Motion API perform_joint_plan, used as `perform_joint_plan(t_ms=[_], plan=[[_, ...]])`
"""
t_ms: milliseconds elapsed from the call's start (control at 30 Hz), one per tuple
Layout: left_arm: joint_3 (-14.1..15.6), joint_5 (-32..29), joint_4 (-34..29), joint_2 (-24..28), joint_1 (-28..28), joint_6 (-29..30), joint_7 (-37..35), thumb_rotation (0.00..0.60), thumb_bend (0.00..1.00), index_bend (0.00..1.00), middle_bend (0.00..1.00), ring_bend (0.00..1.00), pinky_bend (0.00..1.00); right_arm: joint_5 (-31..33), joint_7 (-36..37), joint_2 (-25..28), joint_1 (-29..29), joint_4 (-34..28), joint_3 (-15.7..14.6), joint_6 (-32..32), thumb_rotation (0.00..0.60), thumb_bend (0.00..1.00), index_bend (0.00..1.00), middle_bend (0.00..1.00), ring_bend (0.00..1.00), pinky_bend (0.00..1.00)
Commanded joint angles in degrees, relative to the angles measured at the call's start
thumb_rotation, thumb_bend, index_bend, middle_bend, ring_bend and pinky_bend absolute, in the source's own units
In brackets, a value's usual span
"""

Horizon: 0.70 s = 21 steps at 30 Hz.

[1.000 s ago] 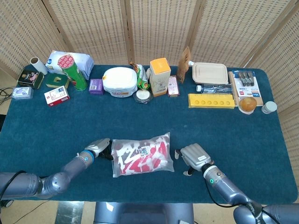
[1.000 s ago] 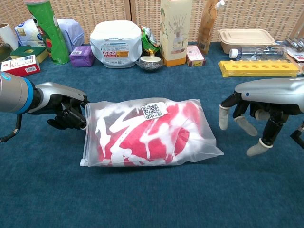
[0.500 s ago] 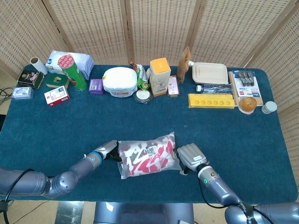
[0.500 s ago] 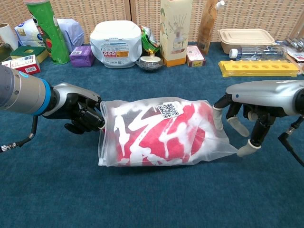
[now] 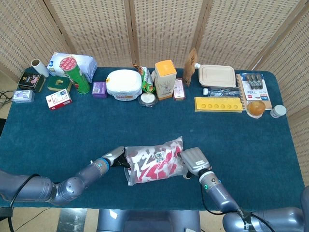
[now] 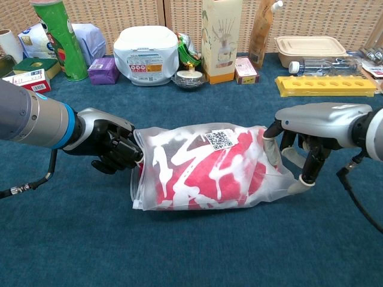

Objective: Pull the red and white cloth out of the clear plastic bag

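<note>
A clear plastic bag lies near the table's front edge, with the red and white cloth folded inside it. My left hand grips the bag's left end, fingers curled on its zip edge. At the other end my right hand presses its fingers against the bag, which bulges between the two hands. A white QR label sits on top of the bag.
Along the table's back edge stand a green can, a white tub, an orange-topped carton, a yellow tray, a lunch box and several small boxes. Blue cloth covers the table.
Both hands have closed in toward each other. The bag has shifted right and been squeezed shorter, and the right hand's fingers now press on its right end.
</note>
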Motion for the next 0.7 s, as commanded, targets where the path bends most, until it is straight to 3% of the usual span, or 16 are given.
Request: perform_joint_plan(t_ms=[33, 467, 700], plan=[[-0.13, -0.38, 0.16, -0.26, -0.15, -0.07, -0.61, 0.600, 0.44, 0.78, 1.00, 0.96, 0.91, 1.34, -1.54, -1.64, 0.63, 0.26, 0.59, 1.11, 0.600, 0.14, 0.48, 0.80, 1.00, 1.00], [-0.25, -1.01, 0.26, 0.02, -0.48, -1.79, -2.56, 0.600, 0.44, 0.78, 1.00, 0.96, 0.91, 1.54, -2.72, -5.19, 0.75, 2.20, 1.51, 3.25, 0.600, 0.20, 0.68, 0.91, 1.00, 1.00], [-0.15, -0.68, 0.02, 0.78, -0.48, -1.92, -3.54, 0.600, 0.44, 0.78, 1.00, 0.96, 0.91, 0.09, -3.87, -6.90, 0.65, 3.16, 1.38, 4.29, 0.600, 0.31, 0.75, 0.96, 1.00, 1.00]])
